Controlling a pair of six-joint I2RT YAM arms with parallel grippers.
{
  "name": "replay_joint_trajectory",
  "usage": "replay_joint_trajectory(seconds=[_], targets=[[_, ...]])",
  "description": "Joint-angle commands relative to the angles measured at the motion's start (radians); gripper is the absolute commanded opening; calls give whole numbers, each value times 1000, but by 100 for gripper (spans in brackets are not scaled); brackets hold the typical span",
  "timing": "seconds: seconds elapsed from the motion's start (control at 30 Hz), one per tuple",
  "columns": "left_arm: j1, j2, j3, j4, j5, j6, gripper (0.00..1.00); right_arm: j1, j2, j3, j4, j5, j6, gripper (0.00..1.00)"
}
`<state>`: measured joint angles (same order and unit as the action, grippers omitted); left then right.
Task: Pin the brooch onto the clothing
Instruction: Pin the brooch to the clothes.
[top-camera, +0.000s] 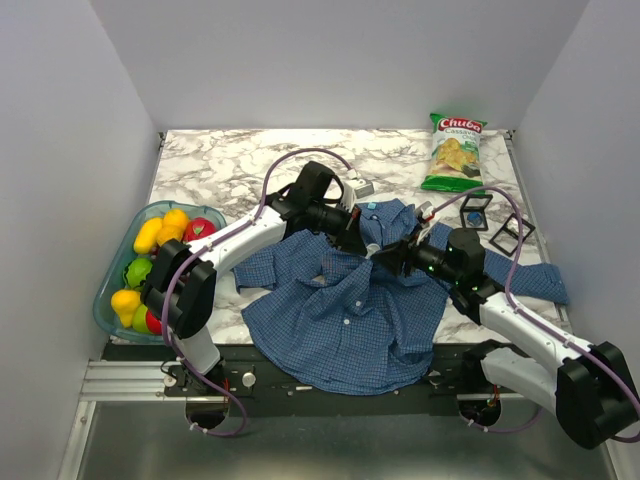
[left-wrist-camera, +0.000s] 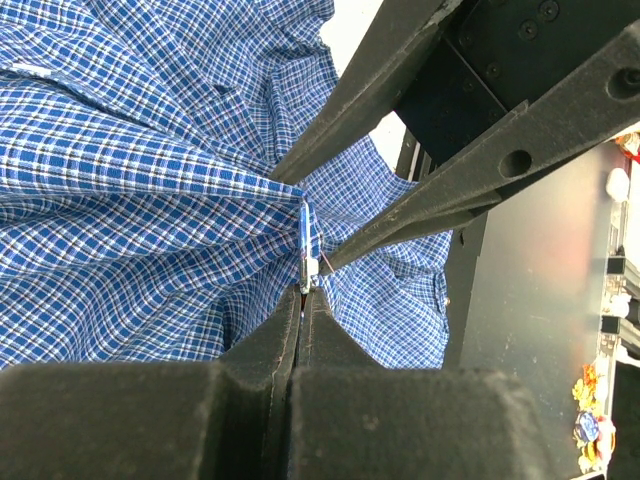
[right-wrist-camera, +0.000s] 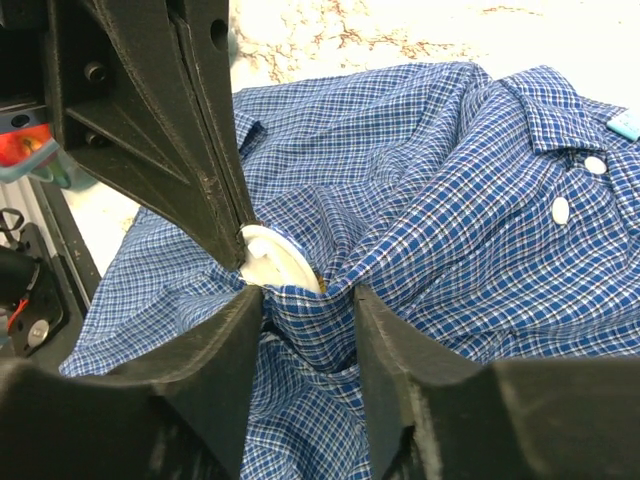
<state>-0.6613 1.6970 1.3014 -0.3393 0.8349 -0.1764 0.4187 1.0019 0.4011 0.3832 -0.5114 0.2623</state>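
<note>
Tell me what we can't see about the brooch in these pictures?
Right wrist view: the left claw and shirt folds cover part of the brooch; its pin is hidden.
Left wrist view: brooch edge-on, picture side unseen.
Top view: too tiny, crowded by the right claw.

Chuba chip bag (top-camera: 455, 152) on the marble bench (top-camera: 230, 165) well behind the right pincer (top-camera: 392, 258), two black frames (top-camera: 475, 212) nearer it; fruit bowl (top-camera: 103, 292) way off left of the left pincer (top-camera: 362, 246).

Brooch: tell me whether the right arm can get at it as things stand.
Probably yes. The right gripper, jaws open, straddles a shirt fold right beside the brooch; only that cloth and the left gripper pinching it crowd the way.
</note>
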Motion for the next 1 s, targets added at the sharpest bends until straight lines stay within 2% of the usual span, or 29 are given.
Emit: replay_joint_trajectory(seconds=[0.0, 0.97], targets=[[2, 0, 29, -4, 53, 3, 0, -4, 0, 15, 45, -6, 2, 48], [-18, 13, 30, -9, 69, 11, 0, -4, 87, 73, 23, 71, 77, 31]])
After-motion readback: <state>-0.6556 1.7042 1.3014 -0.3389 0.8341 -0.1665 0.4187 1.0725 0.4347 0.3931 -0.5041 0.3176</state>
